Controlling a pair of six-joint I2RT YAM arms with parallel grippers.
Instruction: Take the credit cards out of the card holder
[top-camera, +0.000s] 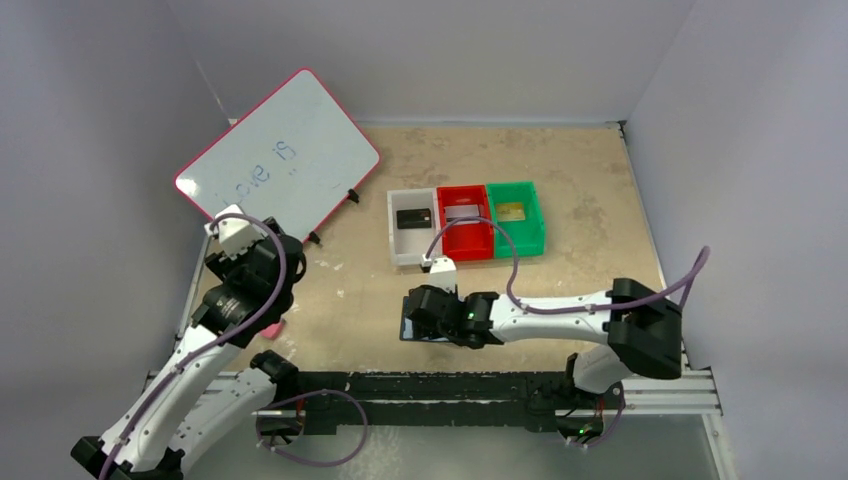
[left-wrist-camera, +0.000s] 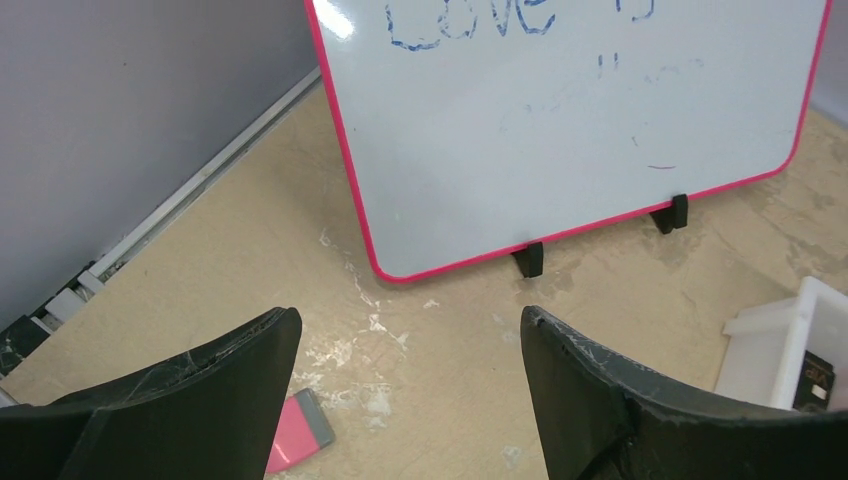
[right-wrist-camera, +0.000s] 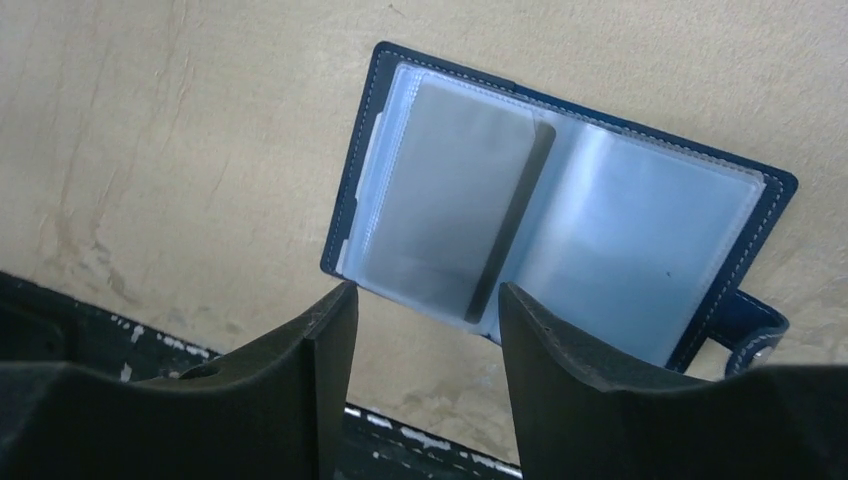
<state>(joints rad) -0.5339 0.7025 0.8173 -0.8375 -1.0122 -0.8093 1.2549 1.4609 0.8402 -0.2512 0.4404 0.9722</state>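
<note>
Card holder (right-wrist-camera: 560, 215) lying open on the bench (top-camera: 560, 190) near its front edge, right claw (right-wrist-camera: 420, 330) just over it — fingers parted, grasping nothing, left claw (left-wrist-camera: 410, 370) released, cards — black (top-camera: 413, 217), silver (top-camera: 462, 212), gold (top-camera: 511, 211) — in bins.

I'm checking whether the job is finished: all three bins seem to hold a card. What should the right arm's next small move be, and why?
Probably move the right end effector over the card holder's left sleeve, to get the card still in it. Its fingers stand apart with nothing between them, the holder lies open on the table with a grey card still in its left sleeve, and the white bin, red bin and green bin each show a card.
</note>
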